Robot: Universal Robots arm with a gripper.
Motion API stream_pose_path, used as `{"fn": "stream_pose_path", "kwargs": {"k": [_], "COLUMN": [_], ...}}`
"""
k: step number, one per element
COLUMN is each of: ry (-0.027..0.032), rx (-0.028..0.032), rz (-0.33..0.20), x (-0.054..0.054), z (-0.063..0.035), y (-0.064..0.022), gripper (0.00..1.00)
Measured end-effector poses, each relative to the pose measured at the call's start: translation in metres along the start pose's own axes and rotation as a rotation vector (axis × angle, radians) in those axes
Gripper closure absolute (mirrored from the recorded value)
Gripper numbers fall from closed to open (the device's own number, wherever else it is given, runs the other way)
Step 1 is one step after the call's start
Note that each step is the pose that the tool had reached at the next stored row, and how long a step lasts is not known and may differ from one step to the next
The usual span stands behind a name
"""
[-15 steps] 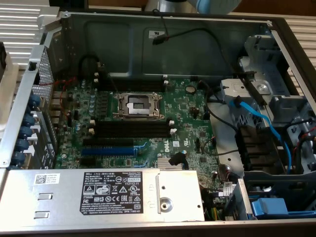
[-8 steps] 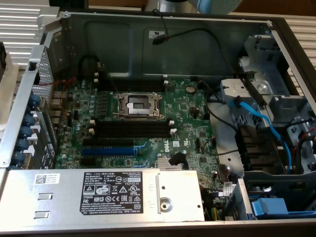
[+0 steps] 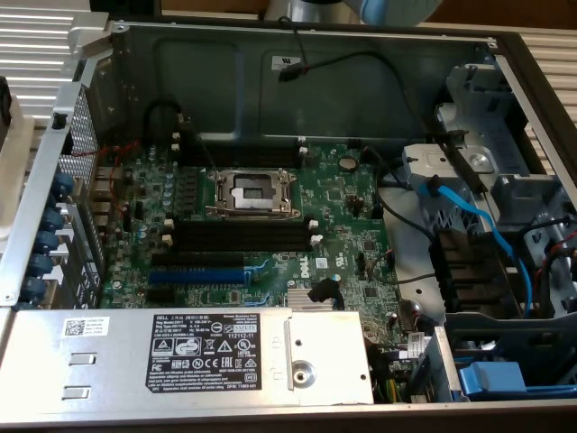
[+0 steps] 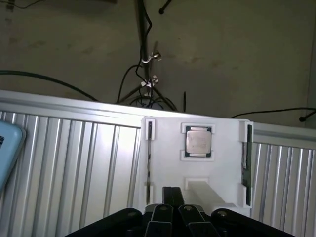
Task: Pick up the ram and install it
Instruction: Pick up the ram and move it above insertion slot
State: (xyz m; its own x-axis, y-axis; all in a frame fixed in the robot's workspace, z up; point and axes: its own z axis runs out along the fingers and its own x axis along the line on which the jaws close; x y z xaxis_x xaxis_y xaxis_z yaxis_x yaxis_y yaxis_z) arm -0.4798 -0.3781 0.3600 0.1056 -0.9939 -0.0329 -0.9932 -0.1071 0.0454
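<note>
The gripper (image 4: pixel 173 213) hovers above a white tray (image 4: pixel 222 148), jaws clenched together on nothing; the ram (image 4: pixel 245 158) stands edge-on in the tray's side slot, apart.

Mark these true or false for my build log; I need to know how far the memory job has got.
1. The black memory slots on the board are empty. True.
2. A silver chip sits in the processor socket. False: none shows there; the silver chip lies in the white tray.
3. A memory stick stands on edge in the white tray. True.
4. The blue cable lies across the memory slots. False: it runs over the drive bay at the exterior view's right.
</note>
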Motion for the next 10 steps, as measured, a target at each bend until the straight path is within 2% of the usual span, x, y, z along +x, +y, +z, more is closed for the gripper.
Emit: {"fn": "stream_pose_path", "kwargs": {"k": [10], "ry": [0.0], "rx": [0.0], "rz": [-0.002], "x": [0.001], "z": [0.0179], "y": [-0.0053], "gripper": [0.9]}}
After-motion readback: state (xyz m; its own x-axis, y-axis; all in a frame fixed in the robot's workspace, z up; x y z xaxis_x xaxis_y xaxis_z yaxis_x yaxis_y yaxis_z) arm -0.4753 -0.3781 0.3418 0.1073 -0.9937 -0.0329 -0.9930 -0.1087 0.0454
